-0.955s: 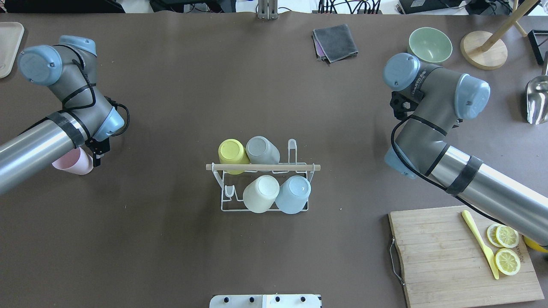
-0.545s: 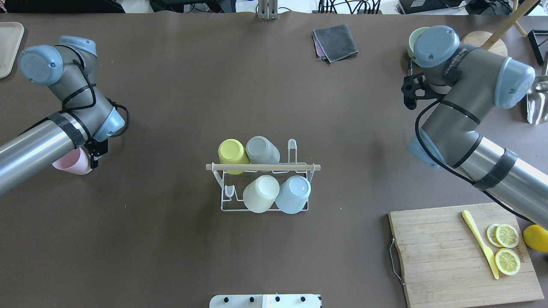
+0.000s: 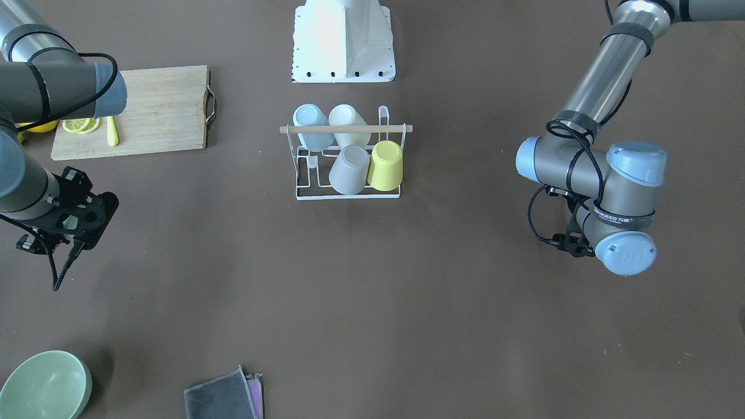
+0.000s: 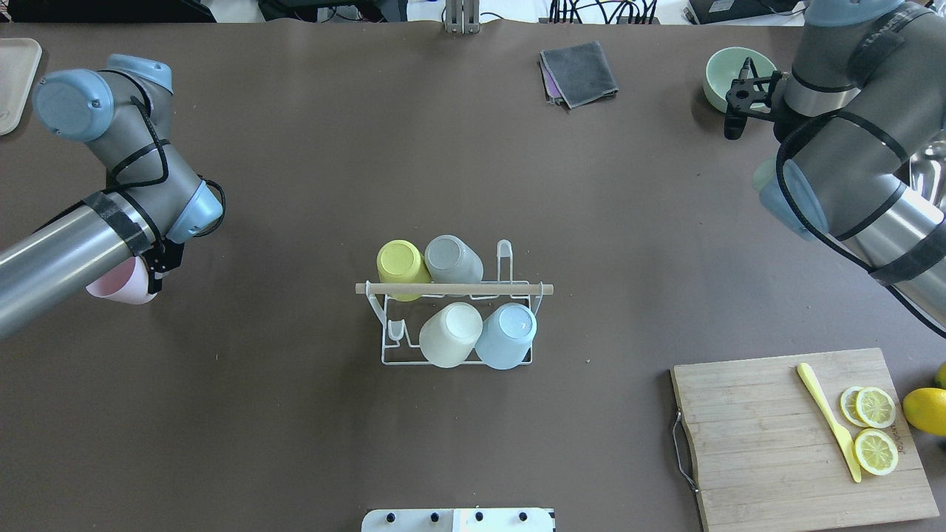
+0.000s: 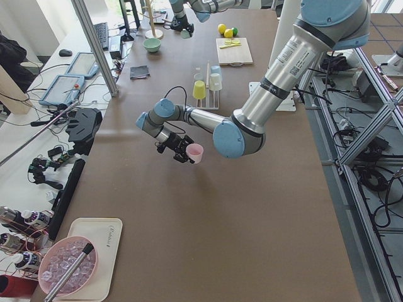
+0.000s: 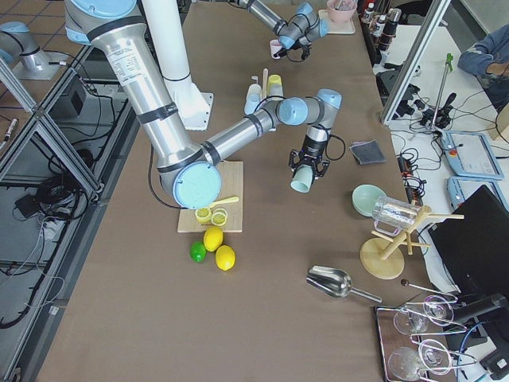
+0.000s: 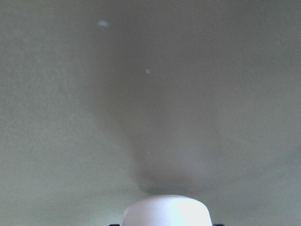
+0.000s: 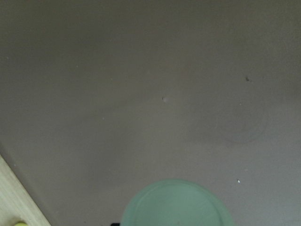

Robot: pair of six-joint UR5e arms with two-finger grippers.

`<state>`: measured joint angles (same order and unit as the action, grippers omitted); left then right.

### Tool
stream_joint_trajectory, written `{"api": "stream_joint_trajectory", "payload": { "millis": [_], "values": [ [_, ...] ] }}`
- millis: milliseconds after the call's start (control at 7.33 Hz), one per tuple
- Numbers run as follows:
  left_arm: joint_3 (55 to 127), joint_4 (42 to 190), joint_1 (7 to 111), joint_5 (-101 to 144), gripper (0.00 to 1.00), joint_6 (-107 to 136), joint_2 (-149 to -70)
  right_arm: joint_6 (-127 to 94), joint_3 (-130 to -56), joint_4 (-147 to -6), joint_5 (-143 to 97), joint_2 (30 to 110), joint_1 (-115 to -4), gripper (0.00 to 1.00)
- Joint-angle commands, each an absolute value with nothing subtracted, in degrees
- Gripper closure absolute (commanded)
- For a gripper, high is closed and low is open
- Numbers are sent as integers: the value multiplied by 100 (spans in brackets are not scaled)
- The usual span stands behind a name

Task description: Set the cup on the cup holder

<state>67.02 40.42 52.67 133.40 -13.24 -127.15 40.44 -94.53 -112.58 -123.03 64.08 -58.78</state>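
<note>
Left arm [image 4: 66, 255] bent at left, left gripper [image 5: 184, 151] clamping smooth pink cup [image 5: 196, 153], right gripper [image 6: 305, 169] gripping mint cup [image 6: 301, 184], white wire cup holder [image 4: 456, 289] between.

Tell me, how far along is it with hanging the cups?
Done: yellow cup, gray cup, cream cup and blue cup sit on the rack. In hand: left claw holds a pink cup, right claw a green cup. Left: seating both on the free prongs.

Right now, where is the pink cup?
Overhead view, far left: the pink cup is held in the left gripper, partly under that arm, well left of the cup holder.
</note>
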Motion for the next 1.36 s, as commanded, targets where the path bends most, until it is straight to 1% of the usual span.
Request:
{"api": "stream_joint_trajectory", "payload": {
  "millis": [0,136,273,409,545,682,818,1091,1227],
  "values": [
    [7170,3709,5308,12992,100,-1336,-12683,4043,-9545,-10918,-13084,6468,-5950,100],
    [7311,3674,5526,12921,100,-1345,-12674,4034,-9780,-10768,-13244,6591,-5959,100],
    [7460,3656,5546,12911,100,-1336,-12656,4052,-9791,-10714,-13254,6557,-5950,100],
    [7758,3621,5589,12902,100,-1336,-12613,4087,-9678,-10183,-13271,6557,-5924,100],
    [8439,3647,5599,12911,100,-1310,-12229,4052,-9659,-9490,-13402,6765,-5924,100],
    [9073,3656,5616,12920,100,-1257,-11921,4060,-9633,-9092,-13612,6898,-5924,100],
    [9558,3656,5677,12911,100,-1248,-11735,3974,-9633,-8557,-13780,6908,-5933,100],
    [10061,3822,5836,12920,100,-680,-11680,2582,-9589,-7171,-13931,6917,-5898,100],
    [10255,4154,5871,12903,100,-598,-11663,2332,-9571,-6476,-13948,6891,-5828,100]
  ]
}}
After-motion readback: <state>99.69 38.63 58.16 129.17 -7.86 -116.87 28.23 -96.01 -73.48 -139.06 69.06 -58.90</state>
